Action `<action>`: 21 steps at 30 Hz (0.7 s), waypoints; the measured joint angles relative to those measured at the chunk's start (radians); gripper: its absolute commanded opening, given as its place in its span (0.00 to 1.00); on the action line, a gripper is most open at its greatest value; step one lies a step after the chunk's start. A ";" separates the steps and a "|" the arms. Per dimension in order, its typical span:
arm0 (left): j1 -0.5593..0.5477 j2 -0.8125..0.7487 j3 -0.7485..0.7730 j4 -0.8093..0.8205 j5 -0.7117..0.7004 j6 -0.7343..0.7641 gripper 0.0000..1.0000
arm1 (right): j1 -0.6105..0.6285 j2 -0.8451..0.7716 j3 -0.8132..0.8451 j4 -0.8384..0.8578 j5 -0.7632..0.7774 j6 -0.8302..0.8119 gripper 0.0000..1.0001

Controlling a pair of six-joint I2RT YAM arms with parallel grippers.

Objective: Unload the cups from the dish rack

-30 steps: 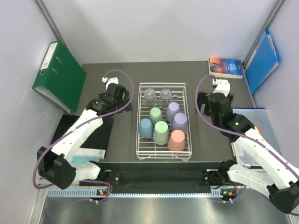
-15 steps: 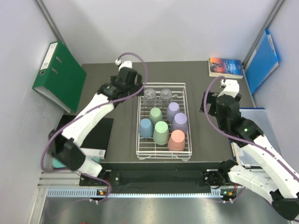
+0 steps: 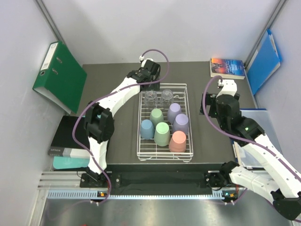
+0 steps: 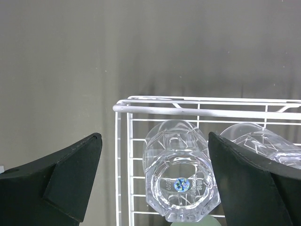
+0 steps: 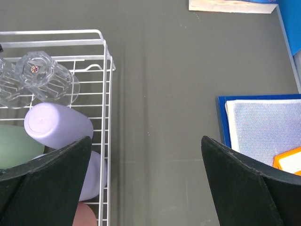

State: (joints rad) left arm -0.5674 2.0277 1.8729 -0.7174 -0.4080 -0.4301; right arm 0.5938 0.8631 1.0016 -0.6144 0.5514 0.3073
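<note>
Hovering over a clear glass (image 4: 181, 183) in the dish rack (image 4: 155, 109), left gripper (image 4: 153, 140) gapes wide; right gripper (image 5: 146, 141) gapes beside the rack.

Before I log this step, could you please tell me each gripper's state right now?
Left gripper: open, holding nothing, facing a clear glass.
Right gripper: open, holding nothing, over the table beside the dish rack.

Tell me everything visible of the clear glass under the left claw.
This clear glass has cut facets on its walls and an octagonal base facing up, with a small blue sticker at its centre. It stands inverted in the far left corner of the white wire dish rack, beside a second glass. The open left claw hangs above it, not touching.
</note>
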 measured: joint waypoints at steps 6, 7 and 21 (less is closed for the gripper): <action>0.000 0.010 0.014 -0.008 0.026 -0.013 0.99 | 0.000 0.003 0.000 -0.009 -0.005 0.001 1.00; 0.000 0.010 0.016 -0.008 0.027 -0.015 0.99 | 0.000 0.004 0.000 -0.009 -0.006 0.001 1.00; -0.024 0.010 0.011 -0.008 0.053 -0.022 0.99 | 0.000 0.021 -0.028 0.000 -0.024 0.010 1.00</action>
State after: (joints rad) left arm -0.5919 2.0373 1.8839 -0.7254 -0.3546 -0.4519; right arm 0.5938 0.8841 0.9733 -0.6140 0.5270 0.3172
